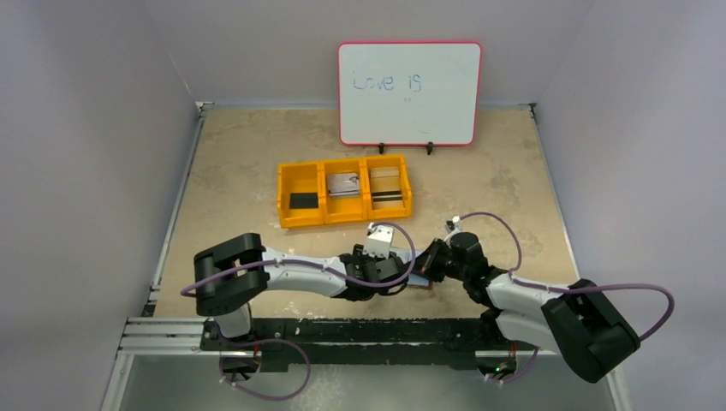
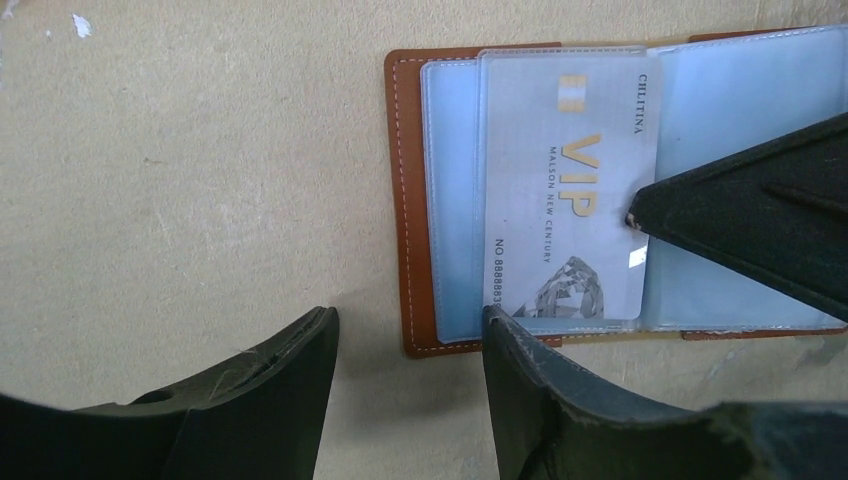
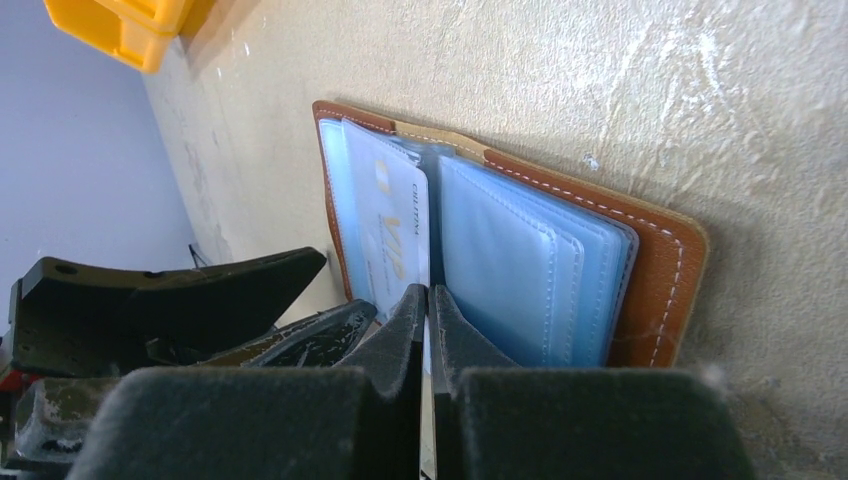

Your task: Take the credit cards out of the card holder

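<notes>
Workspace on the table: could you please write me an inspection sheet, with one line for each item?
Surface: beige table, scuffed with pale patches.
Job's things: brown card holder lies open, showing its clear sleeves; a VIP card sits in one. The yellow bin holds a black card, a grey card and a striped card, one per compartment.
Clutter: nothing seen.
Grippers: left gripper open at the holder's edge, nothing between its fingers; right gripper shut, tips pinching the VIP card's edge.
Cables: purple cables loop off both arms.
Surroundings: whiteboard reading "Love is" at the back; plain walls.
</notes>
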